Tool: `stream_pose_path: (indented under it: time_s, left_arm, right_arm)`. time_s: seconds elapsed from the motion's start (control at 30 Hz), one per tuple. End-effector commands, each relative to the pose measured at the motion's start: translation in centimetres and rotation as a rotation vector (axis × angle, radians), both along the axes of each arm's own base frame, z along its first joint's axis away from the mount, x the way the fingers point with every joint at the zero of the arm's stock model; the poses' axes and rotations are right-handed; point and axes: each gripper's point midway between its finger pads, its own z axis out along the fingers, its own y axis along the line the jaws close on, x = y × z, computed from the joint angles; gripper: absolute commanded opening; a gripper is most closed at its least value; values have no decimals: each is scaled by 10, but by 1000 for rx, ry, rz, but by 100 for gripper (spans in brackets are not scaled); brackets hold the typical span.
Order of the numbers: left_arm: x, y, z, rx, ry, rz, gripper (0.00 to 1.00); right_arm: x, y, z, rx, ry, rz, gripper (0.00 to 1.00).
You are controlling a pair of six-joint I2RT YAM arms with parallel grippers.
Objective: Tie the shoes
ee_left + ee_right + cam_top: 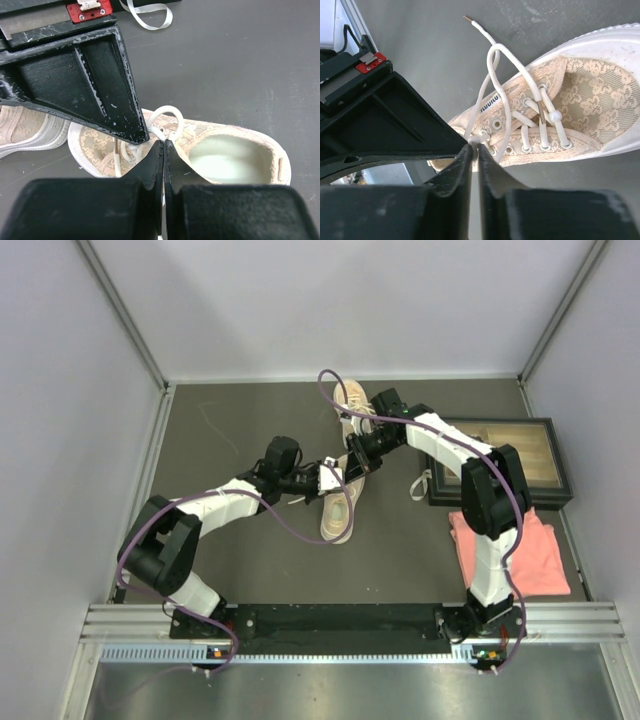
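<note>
Two shoes (356,405) lie mid-worktop (230,440); you work the near shoe (340,515). Right gripper (475,146) fingers clench a lace (482,100). Left gripper (164,145) fingers are clenched beside the loop (167,116), catch unclear. Draw your arms apart slowly and level, keeping that loop formed.

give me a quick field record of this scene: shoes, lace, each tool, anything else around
near shoe: lying on the dark table, both tools meeting over its laces
far shoe: beyond it, toward the back wall
lace: white, looped, not tied, one end free
left tool: shut, tips at the laces; grip on a lace unclear
right tool: shut on the lace
other: dark-framed tray and pink cloth on the right
</note>
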Motion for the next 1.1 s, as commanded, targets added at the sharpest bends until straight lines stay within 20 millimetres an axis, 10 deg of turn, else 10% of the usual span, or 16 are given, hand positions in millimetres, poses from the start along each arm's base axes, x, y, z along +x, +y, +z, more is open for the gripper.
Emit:
stream_pose_path:
  time_s: [0.0,0.13,0.37,0.6,1.07]
  left_arm:
    - [4,-3,22,-48,-69,0,0]
    - [3,-1,21,-46,-63,8,0]
    - [21,29,40,-38,33,144,49]
    - [41,80,18,69,78,131,49]
    - [65,63,-22,89,233,17,47]
  right_arm:
    - [6,6,16,43,-40,15,0]
    - [6,5,17,44,-54,18,0]
    - [13,4,22,48,-87,-8,0]
    - [10,3,19,50,-81,-2,0]
    - [10,2,19,43,-89,-4,0]
